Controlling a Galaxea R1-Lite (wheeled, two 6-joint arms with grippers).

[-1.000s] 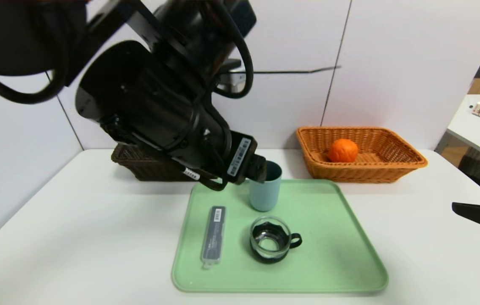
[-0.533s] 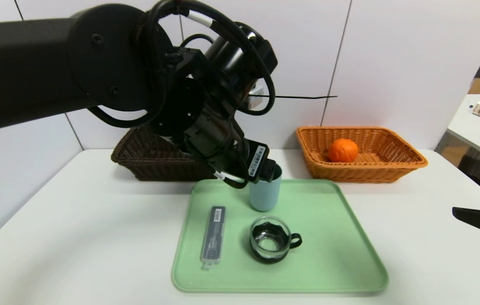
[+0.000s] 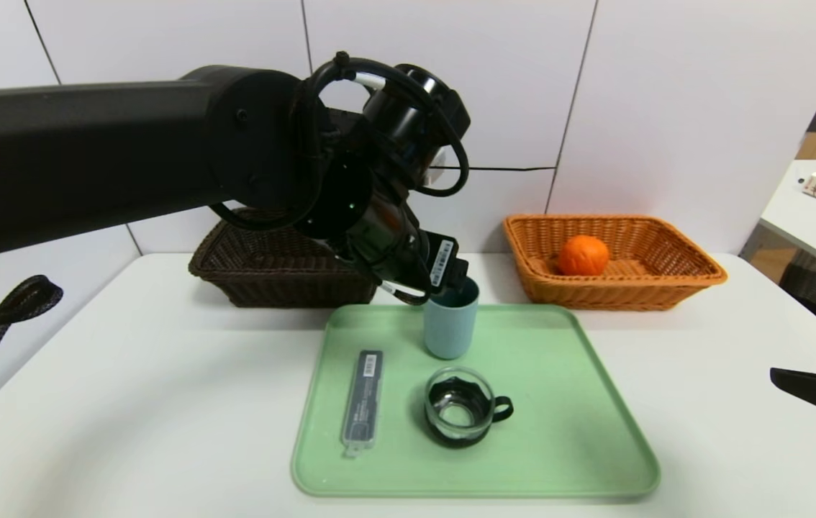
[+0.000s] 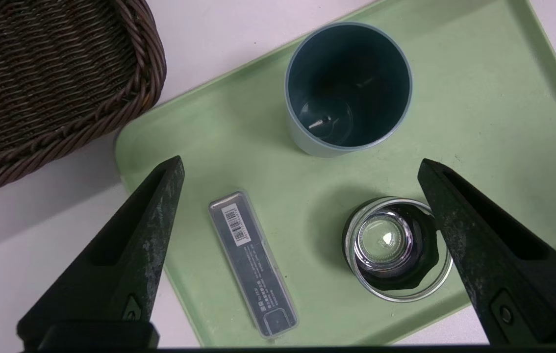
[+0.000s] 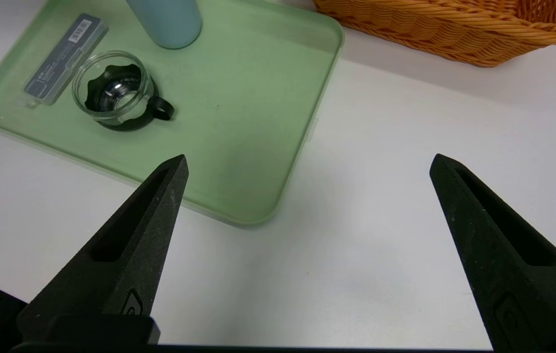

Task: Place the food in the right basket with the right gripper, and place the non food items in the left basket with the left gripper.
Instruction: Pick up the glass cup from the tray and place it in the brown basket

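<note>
Left gripper point(image 4: 300, 164): jaws spread wide, nothing between them. Compared with a second ago, the arm has swung forward and lower in the head view, uncovering the left basket point(image 3: 275, 262), which it had largely masked. It hangs above the far part of the tray point(image 3: 595, 432), and the wrist view looks down past the fingers point(image 4: 153, 215) into the tumbler point(image 4: 349, 88), with the case point(image 4: 253, 264) and the glass cup point(image 4: 395, 247) nearer the camera. Judgement: this is an approach on a non-food item, most likely the tumbler; no contact yet.

Task state: the orange point(image 3: 583, 255) lies in the right basket point(image 3: 688, 277), so the food half appears done. All three non-food items sit on the tray, none in the left basket.

Right gripper point(image 5: 307, 164): parked at the table's right side, jaws wide apart, empty, well clear of the tray.

Edges and room:
- Tumbler stands upright near the tray's far edge; the left basket is just beyond the far left corner, a short transfer.
- Glass cup sits near the tumbler, its handle turned away from the case; a wide-spread finger could strike it on descent.
- Case lies flat near the tray's left rim, apart from both.
- Tray's right half is bare and gives room.
- The left basket's rim must be cleared on the way over.
</note>
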